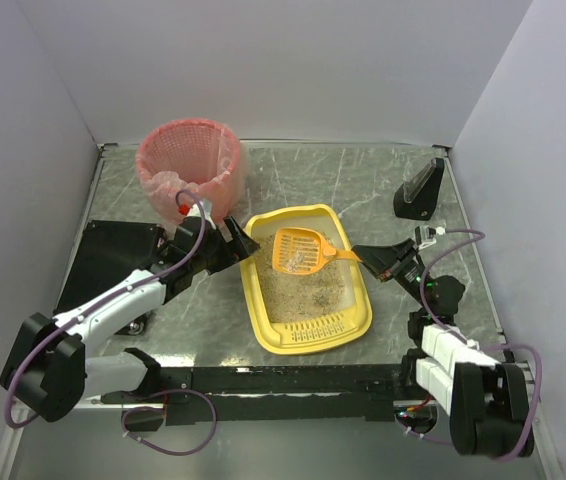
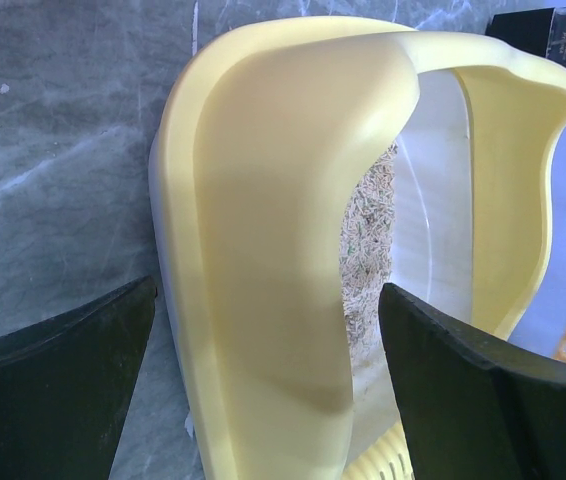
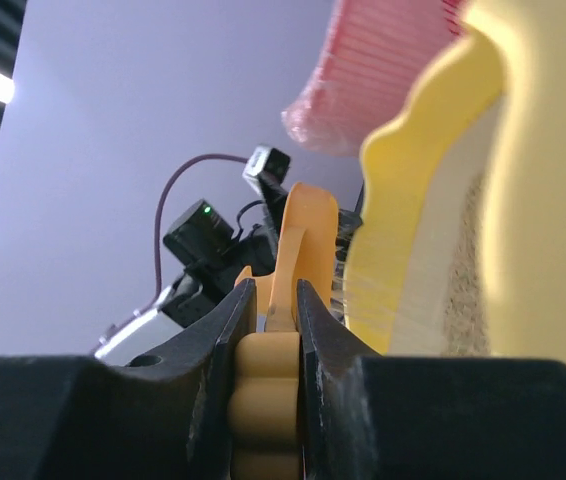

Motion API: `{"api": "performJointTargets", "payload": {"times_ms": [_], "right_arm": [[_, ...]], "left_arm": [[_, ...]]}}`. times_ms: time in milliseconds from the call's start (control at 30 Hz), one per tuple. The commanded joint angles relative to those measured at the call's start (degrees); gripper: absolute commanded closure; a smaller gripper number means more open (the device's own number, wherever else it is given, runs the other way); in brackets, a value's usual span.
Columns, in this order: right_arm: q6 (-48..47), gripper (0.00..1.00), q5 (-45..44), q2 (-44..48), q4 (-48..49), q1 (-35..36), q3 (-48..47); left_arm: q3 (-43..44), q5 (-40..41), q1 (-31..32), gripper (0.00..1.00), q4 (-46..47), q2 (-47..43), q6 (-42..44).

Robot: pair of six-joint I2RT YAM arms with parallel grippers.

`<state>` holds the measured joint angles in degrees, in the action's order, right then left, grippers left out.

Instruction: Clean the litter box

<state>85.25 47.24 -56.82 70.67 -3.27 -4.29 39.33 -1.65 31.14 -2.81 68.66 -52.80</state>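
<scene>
- Right gripper [image 1: 377,262]: jaws clamped on the scoop [image 1: 301,250] handle, with the scoop head held out ahead of it above the litter.
- Left gripper [image 1: 236,243]: jaws wide apart, straddling one side wall of the box [image 1: 308,345].
- The box lies between the two grippers.
- Basket [image 1: 188,160]: just beyond the left gripper.
- Table [image 1: 363,185]: grey-green marbled, under both grippers.
- Walls [image 1: 263,60]: pale, on three sides.

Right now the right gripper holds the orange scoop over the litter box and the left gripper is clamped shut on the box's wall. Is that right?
One thing is wrong: the left gripper is open. The left wrist view shows its fingers standing wide on either side of the yellow litter box wall, not clamped. The right gripper does hold the orange scoop over the box.
</scene>
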Motion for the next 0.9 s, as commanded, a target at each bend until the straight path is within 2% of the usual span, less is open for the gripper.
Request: {"api": "performJointTargets", "payload": {"times_ms": [0,133,233,400,500,533,667,767,867], "right_arm": [[-5.45,1.0,0.13,5.21,-1.23,-0.77,-1.51],[-5.36,1.0,0.22,6.02,0.16,-1.57,-0.45],[-3.96,1.0,0.48,4.88,5.78,-1.57,0.34],[-4.31,1.0,0.57,4.26,5.18,-1.65,-0.1],[-8.5,1.0,0.48,7.4,-7.17,-1.39,-3.17],[-13.4,1.0,0.05,8.9,-17.31,-1.13,-4.05],[-26.44,1.0,-8.29,20.92,-40.72,-0.51,-8.0],[-28.3,1.0,-9.36,23.68,-44.57,-0.51,-8.27],[-26.29,1.0,-7.61,21.85,-43.26,-0.51,-8.54]], "left_arm": [[-0.22,-0.02,-0.2,0.03,1.67,-2.13,1.2],[-1.01,-0.02,-0.2,0.03,1.75,-3.27,1.2],[-1.27,0.33,-0.2,0.03,1.49,-3.97,1.29],[-1.54,0.51,-0.2,0.03,1.14,-5.12,1.29],[-1.71,0.25,-0.2,0.03,0.79,-6.35,1.55],[-1.8,0.07,-0.28,0.03,0.61,-7.05,1.64],[-2.68,1.21,-0.2,0.03,-1.06,-9.42,1.82],[-3.56,1.47,-0.28,0.03,-1.76,-11.62,1.91],[-4.35,3.76,-0.2,0.03,-2.9,-13.64,2.08]]}}
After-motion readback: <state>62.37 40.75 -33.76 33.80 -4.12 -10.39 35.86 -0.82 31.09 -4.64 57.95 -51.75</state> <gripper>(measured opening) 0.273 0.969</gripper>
